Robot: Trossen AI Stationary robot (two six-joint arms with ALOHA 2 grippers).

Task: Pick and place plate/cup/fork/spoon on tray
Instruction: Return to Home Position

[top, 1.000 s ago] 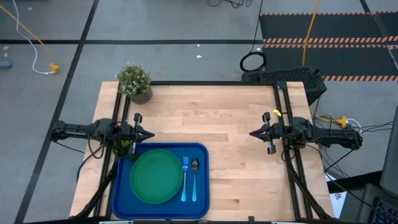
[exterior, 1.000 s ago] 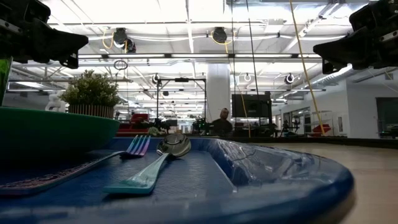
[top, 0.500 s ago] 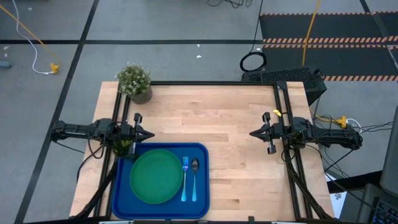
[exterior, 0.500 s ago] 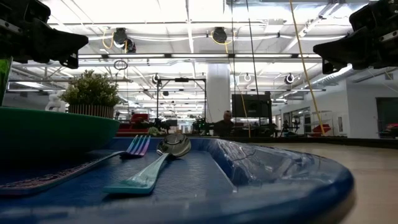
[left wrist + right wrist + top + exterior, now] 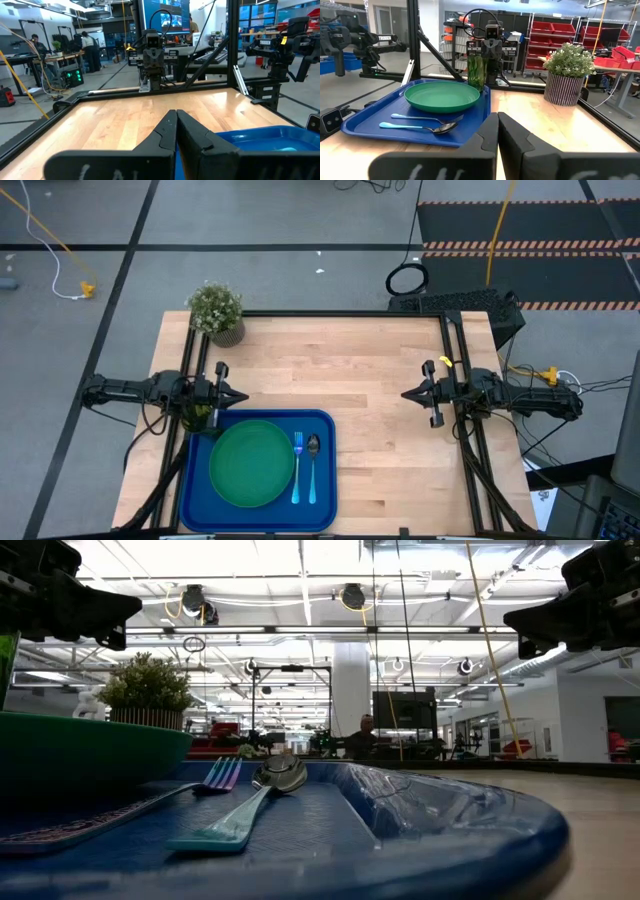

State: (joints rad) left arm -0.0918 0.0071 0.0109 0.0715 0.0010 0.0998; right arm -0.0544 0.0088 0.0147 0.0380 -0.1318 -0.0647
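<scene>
While both dark arms are hanging level above the pale wooden table (image 5: 370, 380), nothing is being held. The left gripper (image 5: 238, 395) is hovering over the table's left edge, its fingers pressed together and empty, pointing toward the middle. The right gripper (image 5: 408, 394) is hovering at the right side, well apart from the tableware, its fingers likewise closed on nothing.

The large rectangular dark-blue plastic tray (image 5: 325, 425) with its raised rim is lying at the near left of the table. The round flat green plate (image 5: 250, 463) is resting on the tray's left part. Just right of it, the small light-blue plastic fork (image 5: 297, 468) is lying with its tines pointing far, and the spoon (image 5: 312, 465) with a shiny silver bowl and light-blue handle is lying beside the fork. The small translucent olive-green tumbler (image 5: 475, 70) is standing upright at the tray's far left corner, under the left arm.

A small potted plant (image 5: 217, 312) with pale-green leaves is sitting at the table's far left corner.
</scene>
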